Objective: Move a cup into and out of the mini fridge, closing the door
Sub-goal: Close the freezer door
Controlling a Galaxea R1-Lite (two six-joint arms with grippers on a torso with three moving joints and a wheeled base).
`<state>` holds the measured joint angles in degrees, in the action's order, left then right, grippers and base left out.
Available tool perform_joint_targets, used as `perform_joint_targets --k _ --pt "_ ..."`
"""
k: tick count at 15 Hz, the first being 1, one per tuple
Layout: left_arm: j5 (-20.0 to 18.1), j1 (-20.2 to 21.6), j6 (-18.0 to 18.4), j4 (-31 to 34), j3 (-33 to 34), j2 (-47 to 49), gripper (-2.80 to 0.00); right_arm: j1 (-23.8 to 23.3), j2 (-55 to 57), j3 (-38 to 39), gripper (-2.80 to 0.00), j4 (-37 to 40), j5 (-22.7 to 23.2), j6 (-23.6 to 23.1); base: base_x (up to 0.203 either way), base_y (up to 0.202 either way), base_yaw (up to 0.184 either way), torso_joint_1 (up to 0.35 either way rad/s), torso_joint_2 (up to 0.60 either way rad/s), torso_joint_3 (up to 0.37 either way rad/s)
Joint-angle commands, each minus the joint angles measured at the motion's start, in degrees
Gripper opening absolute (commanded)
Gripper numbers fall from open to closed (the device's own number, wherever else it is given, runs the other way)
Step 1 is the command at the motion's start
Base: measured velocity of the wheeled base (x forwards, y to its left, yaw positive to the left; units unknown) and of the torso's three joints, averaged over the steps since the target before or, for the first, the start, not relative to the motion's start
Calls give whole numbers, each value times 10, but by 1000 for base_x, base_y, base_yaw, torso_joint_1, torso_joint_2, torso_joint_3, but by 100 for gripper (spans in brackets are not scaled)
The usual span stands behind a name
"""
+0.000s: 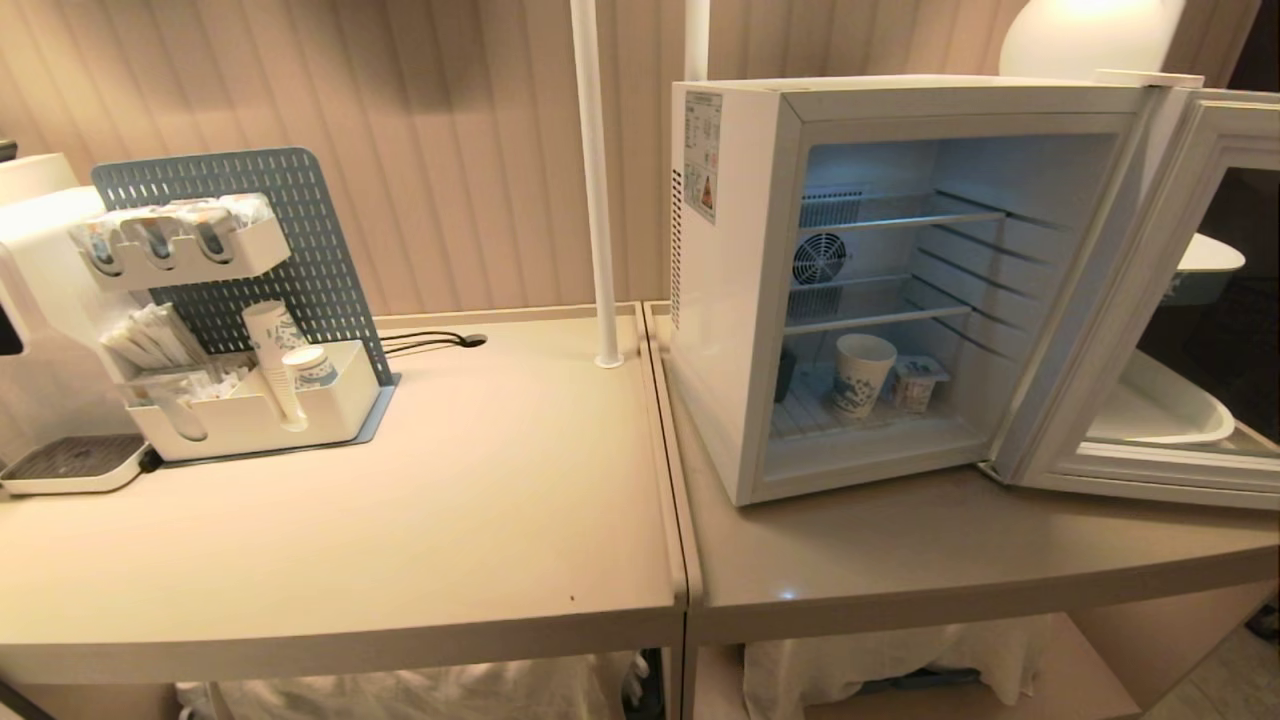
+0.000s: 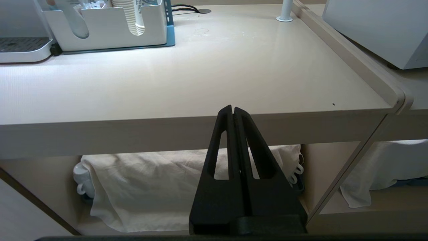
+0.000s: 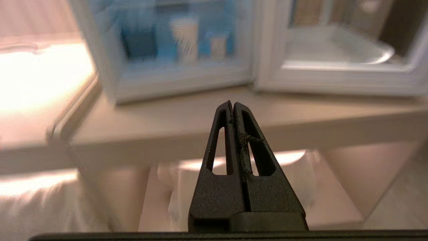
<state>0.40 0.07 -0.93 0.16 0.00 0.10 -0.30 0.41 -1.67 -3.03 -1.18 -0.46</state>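
The white mini fridge (image 1: 735, 290) stands on the right table with its door (image 1: 1130, 330) swung wide open to the right. Inside, on the bottom wire shelf, the white cup (image 1: 863, 375) with blue print stands upright beside a small yoghurt-like pot (image 1: 917, 383). In the right wrist view the fridge (image 3: 100, 60), the cup (image 3: 184, 38) and the door (image 3: 337, 78) show blurred. My right gripper (image 3: 232, 104) is shut and empty, low in front of the table edge, well short of the fridge. My left gripper (image 2: 232, 108) is shut and empty, below the left table's front edge. Neither arm shows in the head view.
A blue pegboard organiser (image 1: 250, 300) with spare paper cups (image 1: 285, 350) and a white drink machine (image 1: 40, 300) stand at the left table's back. A white pole (image 1: 597, 180) rises between the tables. White cloth bundles (image 2: 147, 187) lie on the lower shelf.
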Motion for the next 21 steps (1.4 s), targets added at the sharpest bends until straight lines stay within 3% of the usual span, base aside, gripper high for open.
perform_joint_targets --k 1,15,21 --pt "0 0 0 0 1 0 -280 0 -3 5 -280 74 12 -5 0 0 0 0 0 0" --pt "0 -1 0 0 1 0 -280 1 -2 -3 -280 87 16 -7 0 0 0 0 0 0" --pt "0 0 0 0 1 0 -280 1 -2 -3 -280 87 16 -7 -1 -170 -3 1 4 4"
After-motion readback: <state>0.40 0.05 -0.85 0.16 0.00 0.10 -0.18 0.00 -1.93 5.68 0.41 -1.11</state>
